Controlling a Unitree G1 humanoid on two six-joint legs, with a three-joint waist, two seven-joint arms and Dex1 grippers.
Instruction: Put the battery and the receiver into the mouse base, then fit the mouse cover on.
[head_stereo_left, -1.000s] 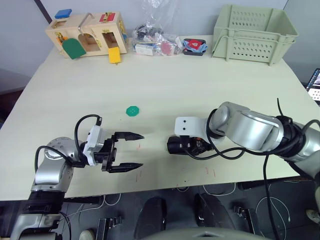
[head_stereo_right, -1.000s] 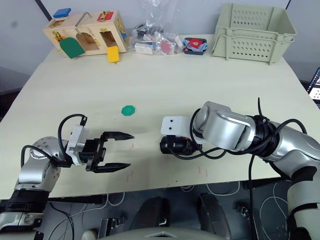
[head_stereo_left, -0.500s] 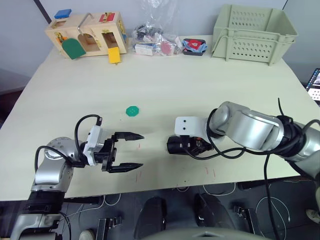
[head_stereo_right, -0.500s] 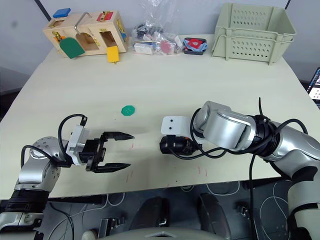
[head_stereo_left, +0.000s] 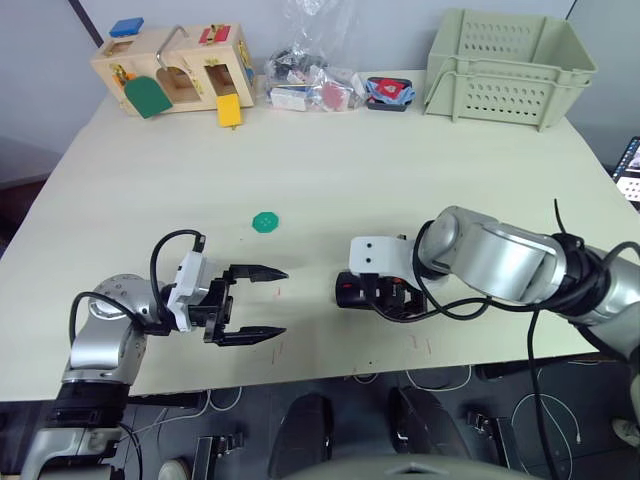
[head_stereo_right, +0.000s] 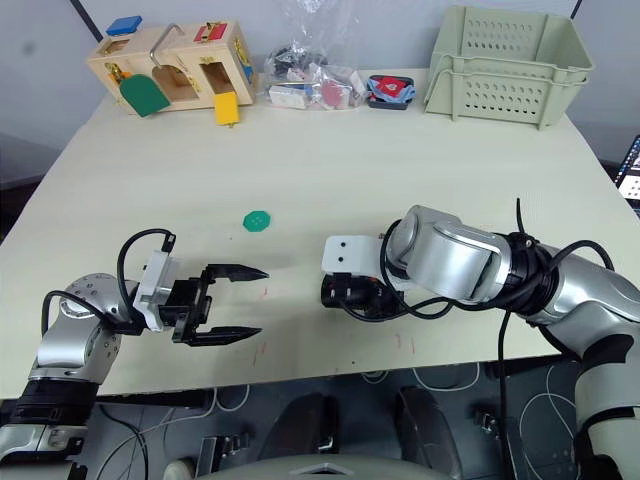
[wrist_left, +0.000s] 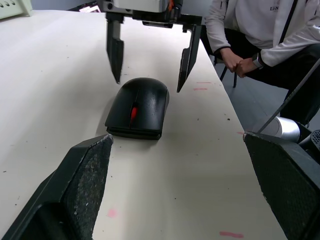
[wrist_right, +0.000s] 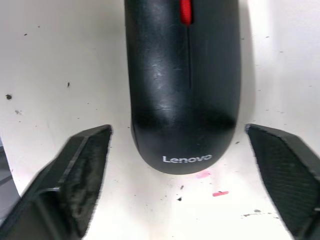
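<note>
The mouse (wrist_left: 137, 107) is sitting assembled on the worktop (head_stereo_left: 330, 180), near the front edge and a bit right of centre, with the cover on and a red scroll wheel (wrist_left: 133, 112) showing along the top. The right wrist view is looking straight down on its back end, where you can read the Lenovo logo (wrist_right: 187, 159).

The right gripper (wrist_left: 148, 65) is hanging right over it. Its fingers (wrist_left: 115, 52) are spread wide, one on each side of the mouse's far end, tips down near the worktop but not touching the mouse (there's a clear gap on both sides in the left wrist view). From the head views the mouse is mostly hidden under the gripper's white block, so only a dark bit is peeking out.

The left gripper (head_stereo_left: 262, 302) is resting low over the worktop to the left of the mouse, well apart from it, pointing toward it. Its fingers (head_stereo_left: 255, 271) are wide open too and holding nothing.

Other stuff: a small green disc (head_stereo_left: 265, 221) lying further back between the two arms, a wooden toy box (head_stereo_left: 172, 66) at the far left, a clear bag of bits (head_stereo_left: 305, 80) in the far middle, and a pale green basket (head_stereo_left: 510, 68) at the far right. A person (wrist_left: 265, 30) is sitting beyond the worktop's edge.
</note>
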